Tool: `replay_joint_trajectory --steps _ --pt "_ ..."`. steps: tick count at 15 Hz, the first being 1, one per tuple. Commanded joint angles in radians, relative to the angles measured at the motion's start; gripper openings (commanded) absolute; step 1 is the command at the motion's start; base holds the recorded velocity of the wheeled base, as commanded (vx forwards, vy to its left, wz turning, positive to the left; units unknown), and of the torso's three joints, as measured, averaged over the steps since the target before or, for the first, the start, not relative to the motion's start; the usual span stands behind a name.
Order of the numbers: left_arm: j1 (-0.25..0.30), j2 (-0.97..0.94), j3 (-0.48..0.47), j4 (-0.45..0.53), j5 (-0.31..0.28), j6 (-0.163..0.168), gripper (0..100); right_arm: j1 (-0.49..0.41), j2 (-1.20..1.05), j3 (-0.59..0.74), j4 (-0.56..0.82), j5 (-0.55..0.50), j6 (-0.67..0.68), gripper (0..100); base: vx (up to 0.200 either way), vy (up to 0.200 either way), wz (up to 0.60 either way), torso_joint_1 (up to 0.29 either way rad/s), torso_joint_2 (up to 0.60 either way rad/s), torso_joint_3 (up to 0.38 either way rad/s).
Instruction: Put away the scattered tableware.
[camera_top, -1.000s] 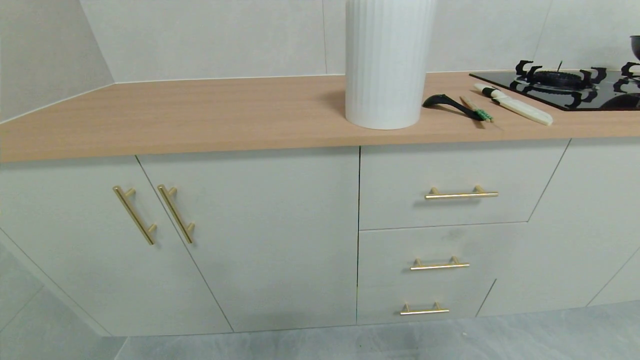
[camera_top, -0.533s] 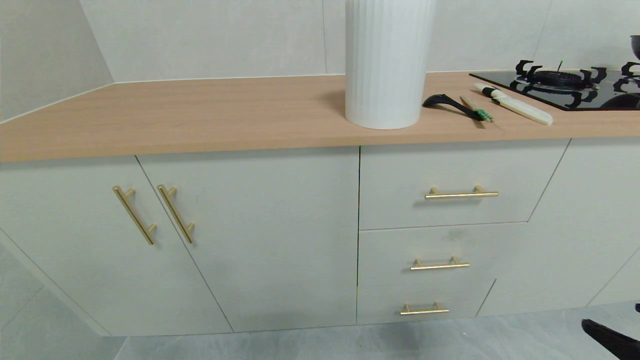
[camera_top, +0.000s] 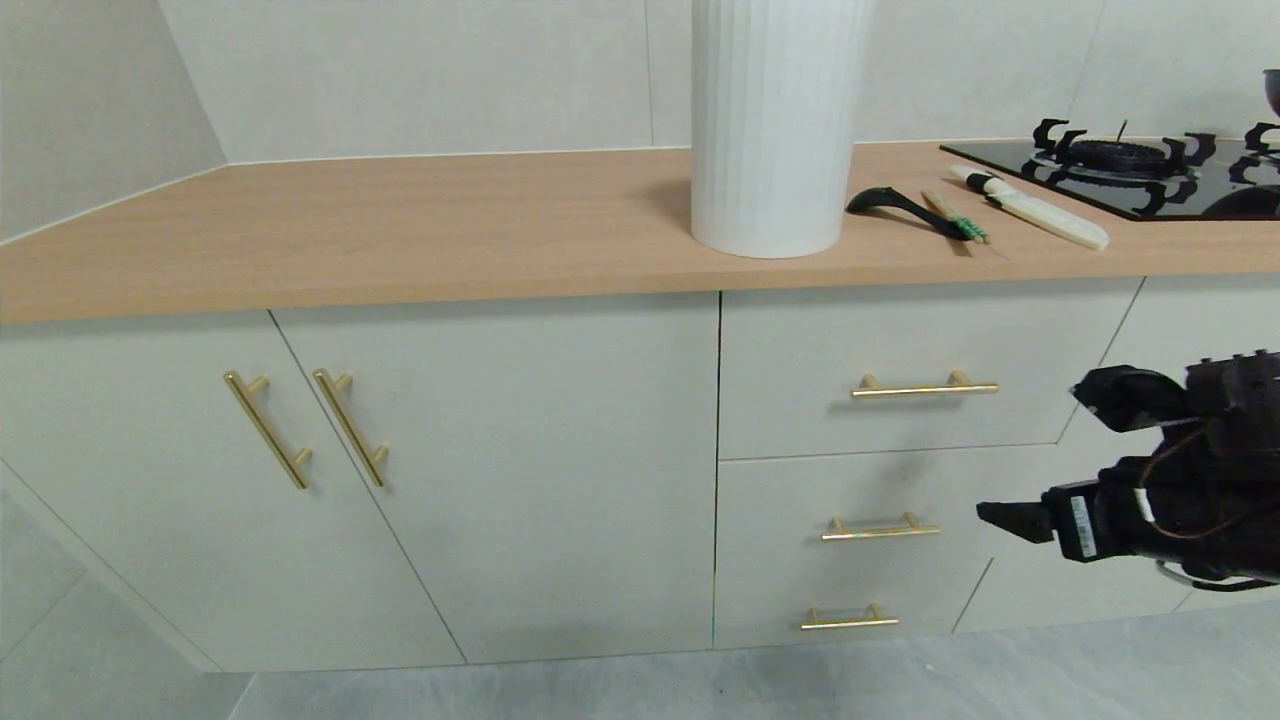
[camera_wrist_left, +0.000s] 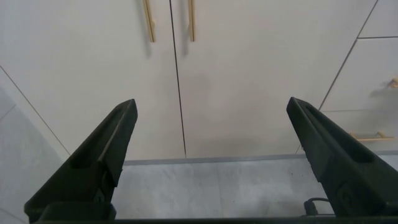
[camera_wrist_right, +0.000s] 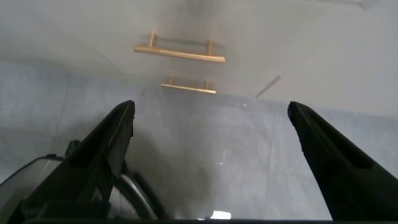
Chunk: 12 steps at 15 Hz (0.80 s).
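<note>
Head view showed the scattered tableware lying on the wooden counter (camera_top: 400, 230) at about 2 o'clock in the picture. A black spoon (camera_top: 905, 210) lay closest to the tall white ribbed jar (camera_top: 770, 130), just at the jar's 3 o'clock. A thin wooden stick (camera_top: 955, 217) with a green end lay next, its green end touching or just beside the spoon's handle. A white knife (camera_top: 1030, 207) with a black band lay at the stick's 3 o'clock, near the edge of the black stove (camera_top: 1130, 175). All three pieces rested flat on the counter, and no claw touched them.

The right claw (camera_top: 1035, 450) hung well below the counter at about 4 o'clock, in front of the grey drawers. Its two black fingers (camera_top: 1010, 518) stood wide apart and held nothing. It was level with the gap between the top drawer handle (camera_top: 923, 388) and the middle drawer handle (camera_top: 879, 530), off to their 3 o'clock.

From the right wrist view, the right claw (camera_wrist_right: 211, 111) was spread wide and empty, with two gold drawer handles (camera_wrist_right: 179, 53) and the grey floor (camera_wrist_right: 249, 149) beyond it.

From the left wrist view, the left claw (camera_wrist_left: 211, 106) was also spread wide and empty, facing the pair of cabinet doors (camera_wrist_left: 249, 74) with their long gold handles (camera_wrist_left: 149, 22).
</note>
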Motion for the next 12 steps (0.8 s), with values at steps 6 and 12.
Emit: replay_joint_trajectory --steps 6,12 --pt "0.0 0.002 0.0 0.0 0.0 0.001 100 0.042 0.504 0.013 -0.362 -0.025 0.005 100 0.0 0.0 0.0 0.0 0.0 0.0" --pt "0.0 0.002 0.0 0.001 0.0 0.001 100 0.044 0.64 0.017 -0.605 -0.03 0.054 100 0.0 0.0 0.0 0.0 0.0 0.0"
